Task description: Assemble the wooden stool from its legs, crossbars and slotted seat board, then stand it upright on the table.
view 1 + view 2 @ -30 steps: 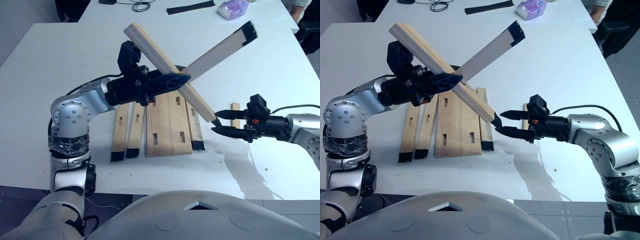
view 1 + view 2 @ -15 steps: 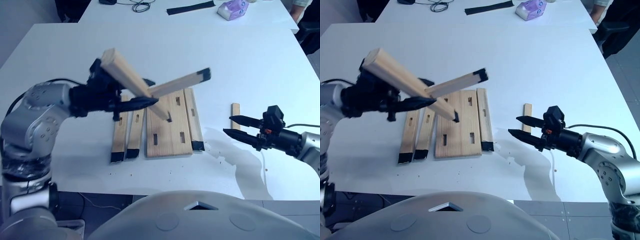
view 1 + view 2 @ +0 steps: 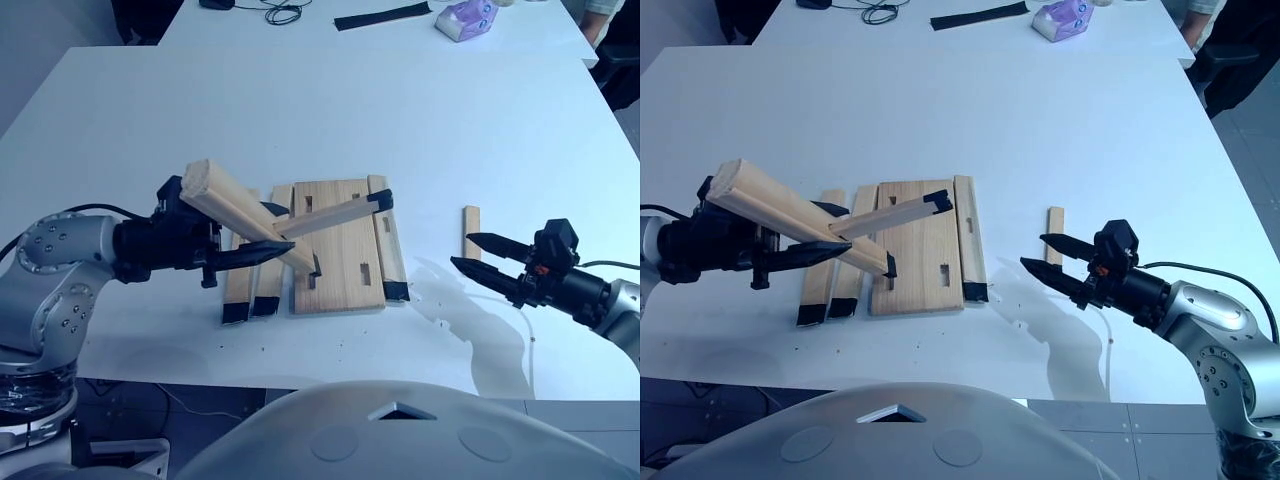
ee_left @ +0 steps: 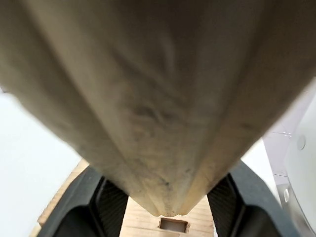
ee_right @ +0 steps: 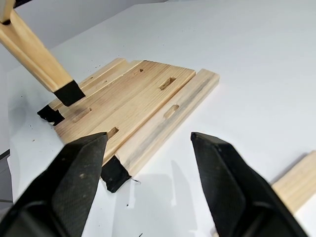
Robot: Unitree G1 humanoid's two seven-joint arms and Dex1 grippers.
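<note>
My left gripper (image 3: 262,248) is shut on a pair of crossed wooden legs (image 3: 245,215), held tilted just above the left part of the slotted seat board (image 3: 345,245). The thick leg's black-tipped end (image 3: 313,268) hangs over the board, and in the left wrist view this leg (image 4: 158,98) rises between my black fingers (image 4: 106,202). Two legs (image 3: 250,290) lie flat left of the board and one leg (image 3: 390,250) lies along its right side. A short crossbar (image 3: 470,218) lies further right. My right gripper (image 3: 463,251) stands open and empty, low over the table beside that crossbar.
At the far edge of the white table (image 3: 330,100) sit a purple tissue pack (image 3: 465,15), a black strip (image 3: 380,15) and cables (image 3: 280,10). Bare table lies between the board and the right gripper.
The left arm has lowered the crossed legs and drawn them left and nearer, down over the board. The right gripper has pulled back to the right, away from the leg's tip.
</note>
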